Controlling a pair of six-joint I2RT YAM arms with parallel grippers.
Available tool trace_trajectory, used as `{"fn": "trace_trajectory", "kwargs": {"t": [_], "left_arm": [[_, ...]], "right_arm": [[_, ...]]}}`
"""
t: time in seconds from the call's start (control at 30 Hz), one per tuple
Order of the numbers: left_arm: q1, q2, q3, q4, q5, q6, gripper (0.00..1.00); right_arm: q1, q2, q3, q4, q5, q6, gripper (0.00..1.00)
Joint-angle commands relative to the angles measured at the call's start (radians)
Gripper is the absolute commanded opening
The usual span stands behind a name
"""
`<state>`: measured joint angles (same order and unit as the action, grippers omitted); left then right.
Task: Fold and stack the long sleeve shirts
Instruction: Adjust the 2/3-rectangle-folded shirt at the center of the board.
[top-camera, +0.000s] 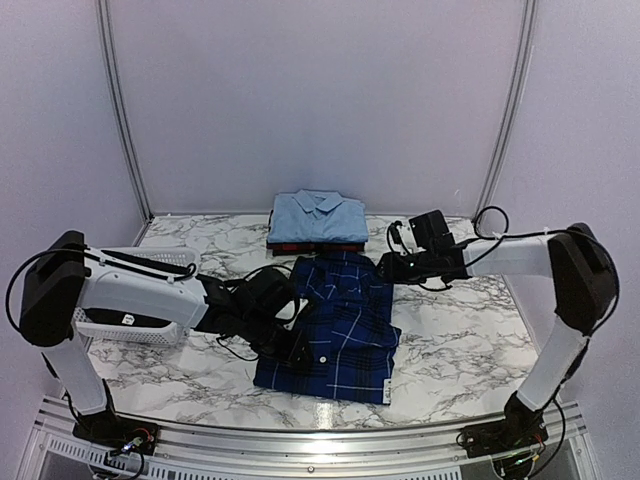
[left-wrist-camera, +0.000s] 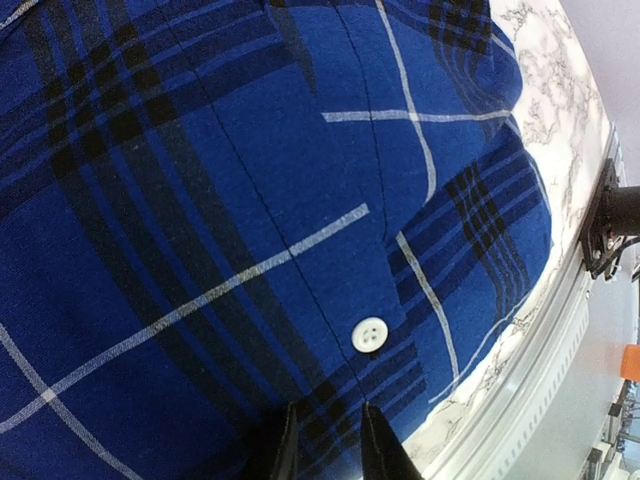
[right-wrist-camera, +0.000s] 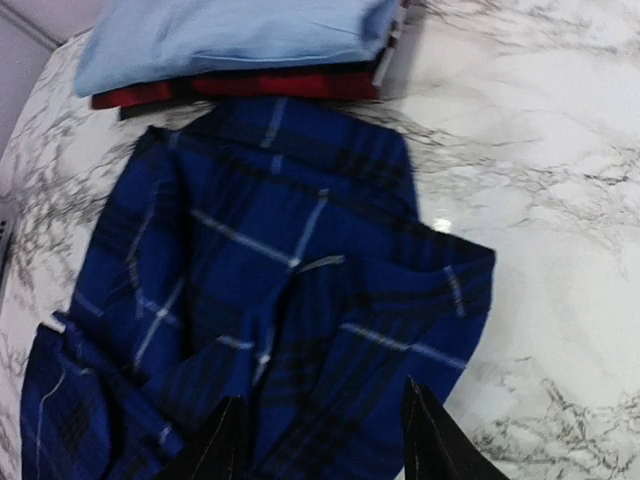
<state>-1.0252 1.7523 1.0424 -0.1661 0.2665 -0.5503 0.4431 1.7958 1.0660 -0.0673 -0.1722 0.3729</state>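
- At the middle of the marble table, the navy plaid shirt lies partly folded. Its cloth is rumpled, with the collar end towards the back.
- Behind it, against the back wall, sits a neat stack. The light blue shirt is folded on top, collar showing, and the red-and-black plaid shirt is underneath, only its edge visible.
- The navy shirt's far end nearly touches that stack in the right wrist view.
- The left gripper is down on the near left part of the navy shirt. In its own camera the two fingertips stand close together with a gap and no cloth pinched between them, so it is not holding the shirt.
- A white button shows just above those fingertips.
- The right gripper hangs at the shirt's far right corner. Its fingers are spread apart above the cloth, released and gripping nothing.
- Off to the left, a white basket sits half hidden behind the left arm.
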Motion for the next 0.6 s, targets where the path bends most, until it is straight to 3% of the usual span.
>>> {"fn": "trace_trajectory", "kwargs": {"t": [0.0, 0.23, 0.57], "left_arm": [[-0.033, 0.029, -0.004, 0.061, -0.066, -0.067, 0.25], [-0.114, 0.011, -0.001, 0.087, -0.179, -0.144, 0.24], [-0.185, 0.098, 0.106, 0.092, -0.202, -0.175, 0.24]], "right_arm": [[0.121, -0.205, -0.107, -0.09, 0.085, -0.024, 0.49], [0.228, -0.376, -0.301, -0.107, 0.11, 0.049, 0.48], [0.321, -0.287, -0.239, -0.205, 0.29, 0.106, 0.41]]}}
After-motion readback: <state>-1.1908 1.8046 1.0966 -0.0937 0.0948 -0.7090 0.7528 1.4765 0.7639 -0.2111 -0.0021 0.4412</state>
